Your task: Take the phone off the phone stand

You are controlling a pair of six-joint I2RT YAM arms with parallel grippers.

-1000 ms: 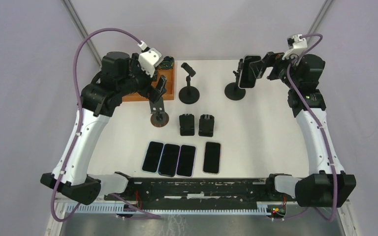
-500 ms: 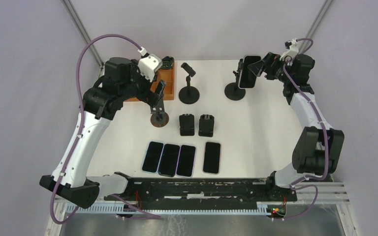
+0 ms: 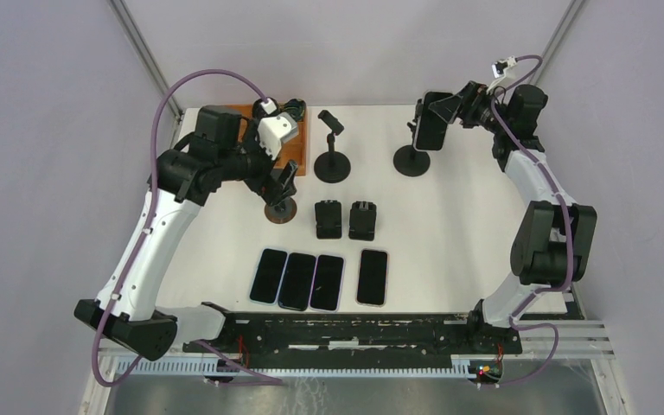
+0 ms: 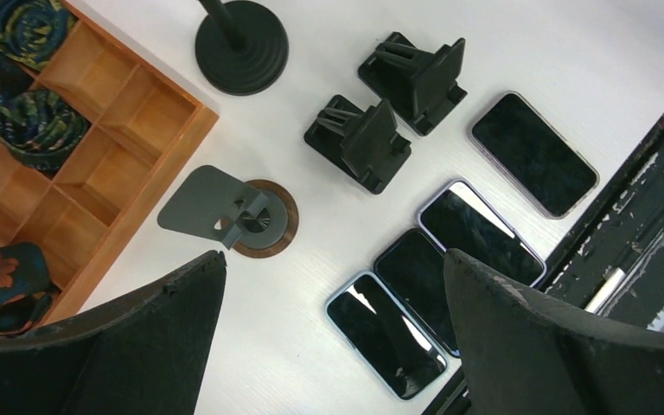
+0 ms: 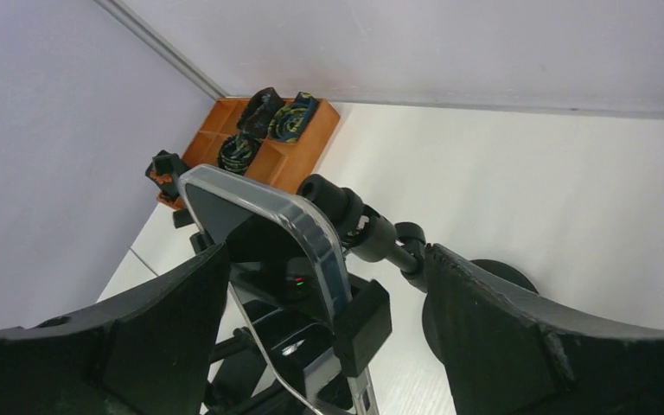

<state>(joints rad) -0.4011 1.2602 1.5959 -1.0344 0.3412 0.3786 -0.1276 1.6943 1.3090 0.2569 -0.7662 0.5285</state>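
Phone (image 3: 433,131) sits upright in the clamp of phone stand (image 3: 412,161), back-right of counter (image 3: 475,220). R gripper (image 5: 324,259) is spread open w/ one finger each side of the phone, not clenched on it; can't tell if either finger touches the case. L gripper (image 4: 333,259) hangs fully released above the counter, over a small round-base stand (image 4: 246,223) beside the wooden tray (image 4: 130,147). Four other phones (image 3: 327,281) lie flat in a row nr the front, w/ two folding stands (image 3: 328,218) just behind.
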